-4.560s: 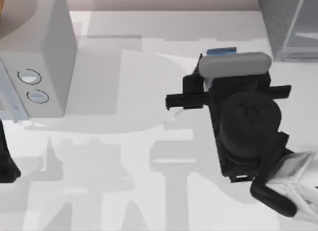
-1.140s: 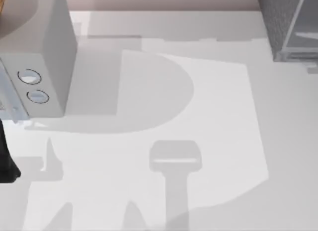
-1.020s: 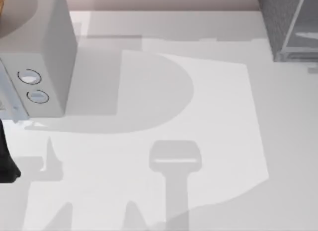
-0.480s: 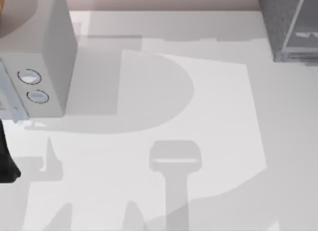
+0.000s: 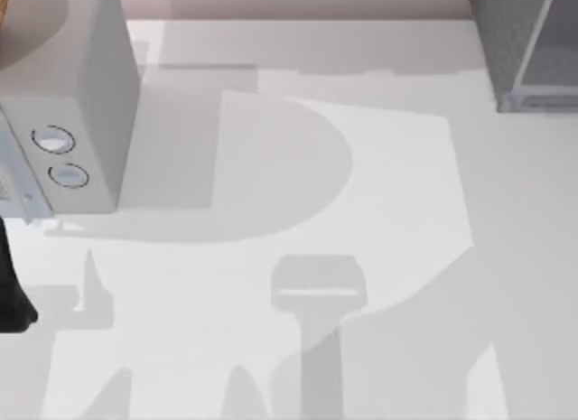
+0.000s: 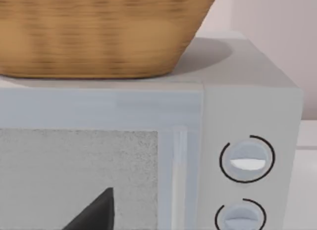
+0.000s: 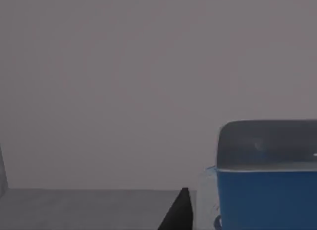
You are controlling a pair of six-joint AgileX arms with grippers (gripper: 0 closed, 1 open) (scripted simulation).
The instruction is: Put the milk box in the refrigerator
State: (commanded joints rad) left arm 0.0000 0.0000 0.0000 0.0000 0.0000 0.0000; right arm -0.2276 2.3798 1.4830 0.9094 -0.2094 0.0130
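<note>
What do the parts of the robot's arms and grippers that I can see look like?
In the top view, the left arm is a plain black shape. The visible part of the left gripper is a dark grey matte wedge tapering to a point. The right gripper shows a similar black pointed piece. No cables or markings are visible.

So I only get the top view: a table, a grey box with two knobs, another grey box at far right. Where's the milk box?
Observer: The right wrist view has it. The milk box stands upright on a grey floor, with the right gripper beside it.
Operator: Inside the refrigerator?
Observer: Likely, not certain. Plain dim grey wall rises behind it, like an enclosure.
Operator: And the knobbed box?
Observer: A microwave. The left wrist view shows its speckled door window and a woven basket on top. The left arm is parked beside it.
</note>
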